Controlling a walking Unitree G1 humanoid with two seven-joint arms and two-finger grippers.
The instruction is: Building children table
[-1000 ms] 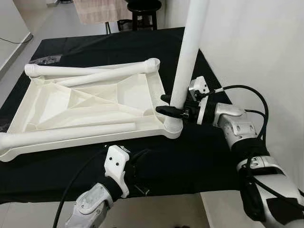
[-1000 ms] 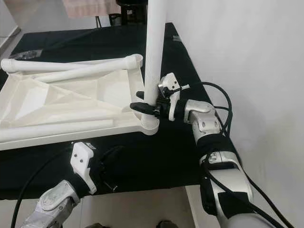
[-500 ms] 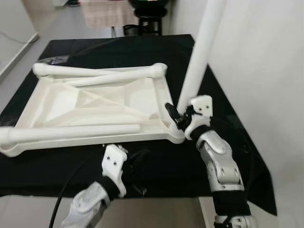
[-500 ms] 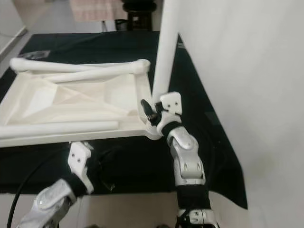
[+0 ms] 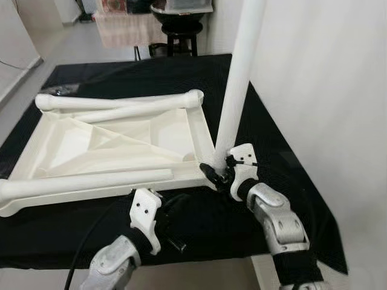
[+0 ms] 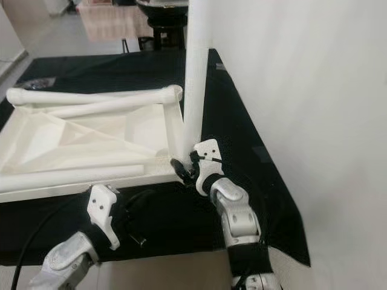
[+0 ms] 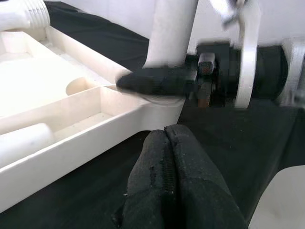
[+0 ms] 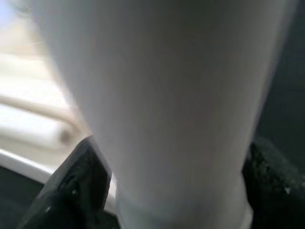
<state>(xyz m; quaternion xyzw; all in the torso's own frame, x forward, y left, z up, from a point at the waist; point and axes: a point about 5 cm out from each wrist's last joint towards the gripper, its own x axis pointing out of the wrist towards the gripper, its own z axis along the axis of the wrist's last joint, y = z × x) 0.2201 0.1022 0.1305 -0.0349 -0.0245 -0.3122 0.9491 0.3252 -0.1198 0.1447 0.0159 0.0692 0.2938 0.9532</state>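
Note:
A white plastic table top [image 5: 91,192] lies upside down on a black cloth. One white table leg [image 5: 239,78] stands upright in the socket at its near right corner. My right gripper [image 5: 219,172] is open around this leg just above the socket, with a black finger [image 8: 76,181] on either side of the leg [image 8: 167,95]. Three loose legs lie on the top: one along the far edge [image 5: 109,99], one slanted beside it [image 5: 142,109], one near the front [image 5: 84,181]. My left gripper [image 7: 165,131] is shut on nothing, low over the cloth just before the front rim.
The black cloth [image 5: 284,163] covers a low surface whose front edge is close to me. A white wall [image 5: 326,90] stands close on the right. A dark stool [image 5: 181,27] and a draped cloth [image 5: 124,27] are behind. A small dark part [image 5: 177,244] juts from my left gripper.
My right arm has swung from the right side round to the front of the upright leg, and its gripper now sits lower, by the socket. The leg stays upright. The camera shifted.

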